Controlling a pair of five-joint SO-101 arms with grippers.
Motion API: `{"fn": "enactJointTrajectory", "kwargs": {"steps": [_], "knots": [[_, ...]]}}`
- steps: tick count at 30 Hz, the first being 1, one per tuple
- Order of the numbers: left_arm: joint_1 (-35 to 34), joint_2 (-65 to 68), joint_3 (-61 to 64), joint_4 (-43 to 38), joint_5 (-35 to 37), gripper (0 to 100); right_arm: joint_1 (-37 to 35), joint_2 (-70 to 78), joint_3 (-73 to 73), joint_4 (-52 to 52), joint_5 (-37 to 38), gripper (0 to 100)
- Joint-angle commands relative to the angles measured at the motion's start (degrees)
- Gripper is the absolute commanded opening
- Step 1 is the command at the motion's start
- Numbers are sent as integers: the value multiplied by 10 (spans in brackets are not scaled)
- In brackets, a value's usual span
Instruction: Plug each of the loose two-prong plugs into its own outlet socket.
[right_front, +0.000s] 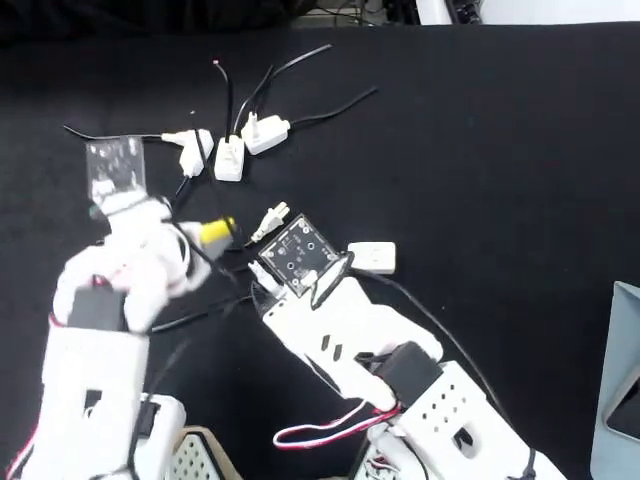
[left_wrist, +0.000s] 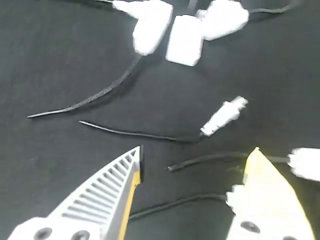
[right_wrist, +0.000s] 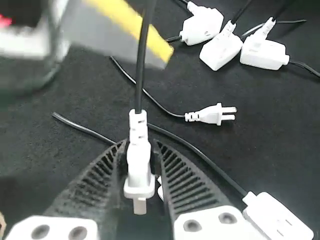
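Plug in hand: the right gripper (right_wrist: 138, 147) clamps a white two-prong plug (right_wrist: 138, 170), and the left gripper (left_wrist: 198, 151) hangs open over the bench (right_front: 500, 150).
The right fingers press both sides of the plug's body, its black cord (right_wrist: 142, 60) leading away from them. The left fingers are spread wide, with a second plug (left_wrist: 223, 116) lying loose on the bench ahead of them, near a cluster of three white outlets (left_wrist: 184, 40). A fourth outlet (right_front: 372, 257) lies beside the right arm.

Readable markings: none.
No letters, numbers or signs legible on any two-prong plug (right_wrist: 210, 116) or outlet socket (right_wrist: 280, 217).
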Motion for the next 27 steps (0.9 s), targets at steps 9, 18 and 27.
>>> {"fn": "enactJointTrajectory", "kwargs": {"steps": [9, 18, 27], "knots": [[137, -309, 132, 17, -77, 329, -6, -10, 0, -11, -5, 11], [182, -409, 163, 69, -121, 329, -3, -11, 18, -11, -5, 11], [51, -370, 172, 67, -149, 330, 98, -7, 13, 8, -5, 11]]}}
